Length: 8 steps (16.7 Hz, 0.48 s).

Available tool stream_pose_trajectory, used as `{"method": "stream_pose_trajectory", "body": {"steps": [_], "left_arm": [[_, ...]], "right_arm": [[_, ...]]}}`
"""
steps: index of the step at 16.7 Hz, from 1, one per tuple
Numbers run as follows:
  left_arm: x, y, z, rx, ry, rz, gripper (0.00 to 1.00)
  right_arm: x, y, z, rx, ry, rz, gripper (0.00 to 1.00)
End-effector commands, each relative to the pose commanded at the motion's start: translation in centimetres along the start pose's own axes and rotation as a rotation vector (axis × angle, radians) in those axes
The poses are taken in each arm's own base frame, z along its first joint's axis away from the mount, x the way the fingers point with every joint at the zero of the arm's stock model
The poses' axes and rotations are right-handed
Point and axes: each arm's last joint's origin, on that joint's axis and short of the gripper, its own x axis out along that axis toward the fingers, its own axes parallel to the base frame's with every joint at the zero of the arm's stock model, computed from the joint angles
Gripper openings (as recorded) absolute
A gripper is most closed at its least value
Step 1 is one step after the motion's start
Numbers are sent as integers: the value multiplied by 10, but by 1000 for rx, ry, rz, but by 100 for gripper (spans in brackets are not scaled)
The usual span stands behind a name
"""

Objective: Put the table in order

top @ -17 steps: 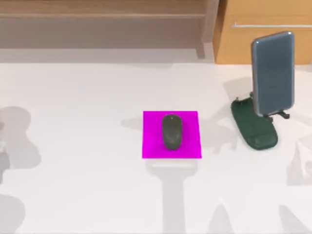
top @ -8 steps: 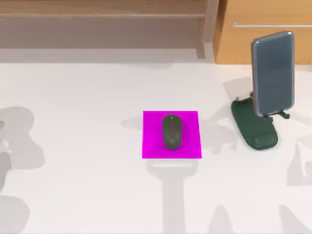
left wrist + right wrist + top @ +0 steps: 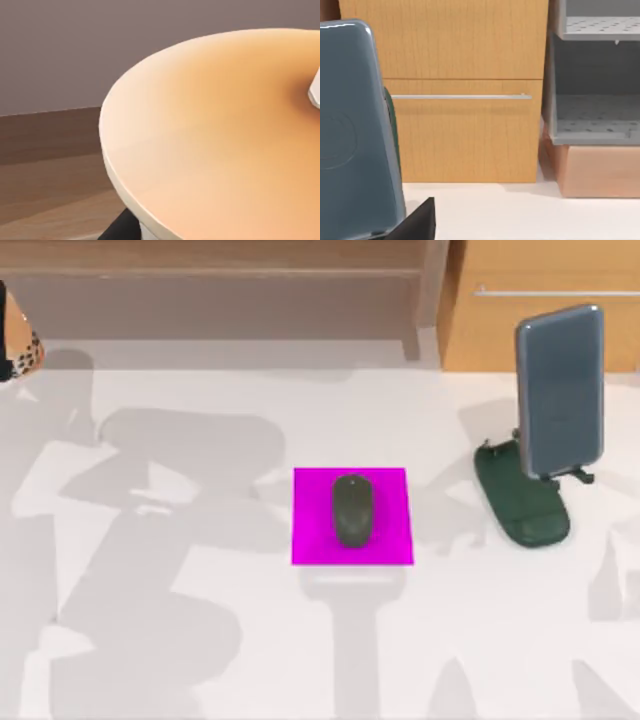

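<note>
One mouse (image 3: pixel 351 509) rests on the magenta pad (image 3: pixel 310 540) (mid-table (image 3: pixel 200 640)); tool states: cannot tell.

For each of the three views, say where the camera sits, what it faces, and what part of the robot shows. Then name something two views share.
Top view: above the table, looking down at a mouse on a magenta pad; arm shadows show.
Left wrist view: on the left arm, close to a rounded orange object.
Right wrist view: on the right arm, facing the cabinet.
Shared: the phone and cabinet, top and right wrist.

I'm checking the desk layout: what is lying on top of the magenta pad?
A dark computer mouse rests at the centre of the magenta pad, on the white table. The pad's surface beneath the mouse is hidden.
</note>
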Motion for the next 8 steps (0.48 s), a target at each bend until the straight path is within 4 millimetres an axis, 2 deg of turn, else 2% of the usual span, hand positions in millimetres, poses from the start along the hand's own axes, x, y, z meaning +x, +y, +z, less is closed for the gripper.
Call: {"method": "stream_pose_trajectory", "body": {"steps": [4, 8], "left_arm": [[49, -56, 39, -54, -34, -129, 0], [94, -114, 69, -112, -5, -164, 0]], "right_arm": [[0, 0, 0, 0, 0, 0, 100], [0, 0, 0, 0, 0, 0, 100]]}}
